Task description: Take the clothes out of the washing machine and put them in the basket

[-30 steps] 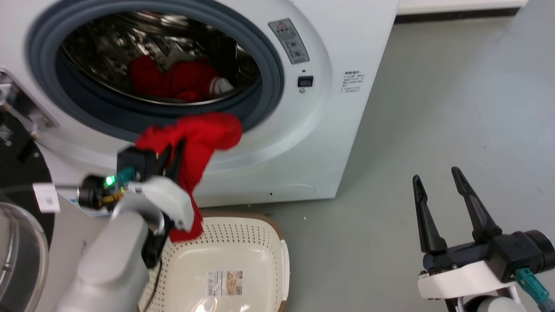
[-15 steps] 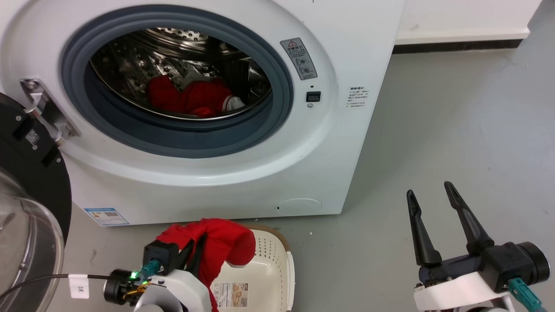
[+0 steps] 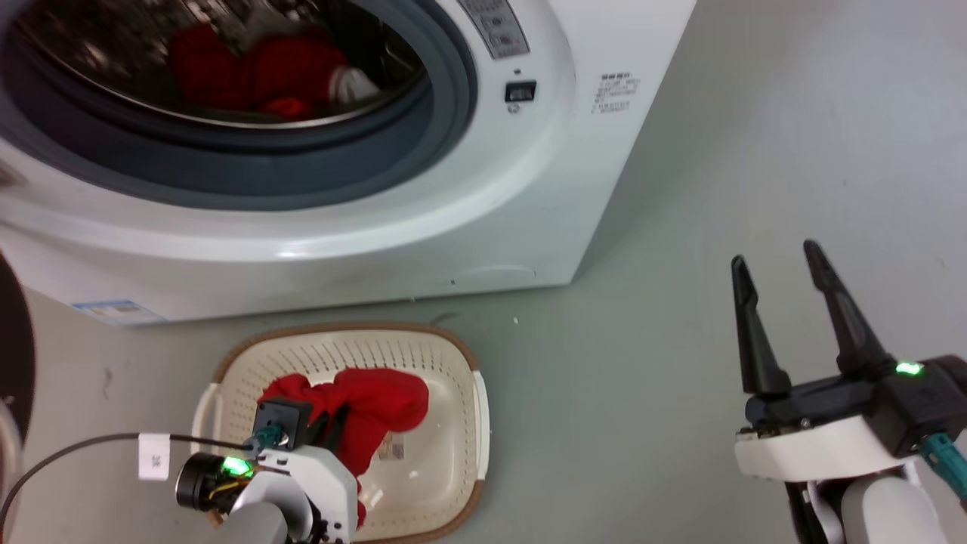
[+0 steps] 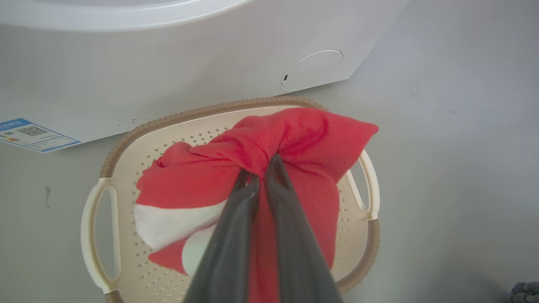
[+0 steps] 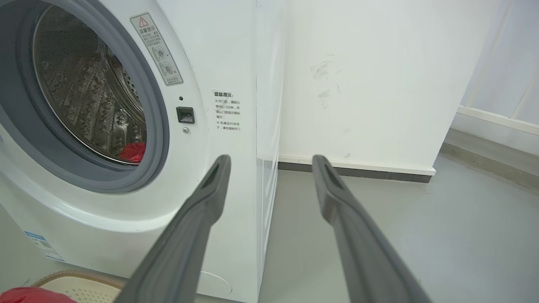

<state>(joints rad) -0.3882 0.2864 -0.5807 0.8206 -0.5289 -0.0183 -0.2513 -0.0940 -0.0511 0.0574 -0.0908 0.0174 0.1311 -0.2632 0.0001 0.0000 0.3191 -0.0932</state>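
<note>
1. The left gripper (image 4: pixel 259 168) is pinched tight on a red garment (image 4: pixel 303 139) with white cuffs. It holds the garment over the basket (image 4: pixel 189 114), which sits on the floor (image 3: pixel 680 227) just in front of the washing machine (image 3: pixel 529 189).
2. The cloth bunches toward the basket's far rim, and one red corner appears to reach over the right-hand handle. I cannot tell whether its lower folds touch the basket's bottom; perhaps they do.
3. The step in hand, as I judge it, is the release. Bring the bundle low and toward the basket's middle before the fingers part, so that corner falls inside the wall and does not drape the rim.
4. Open fully and lift straight up, so the plush cloth does not cling to a finger.
5. The right gripper (image 3: pixel 774 253) is spread wide and empty, well apart from the basket, over the floor.
6. More red clothes (image 3: pixel 257 68) lie in the drum, so the task looks partway done.
</note>
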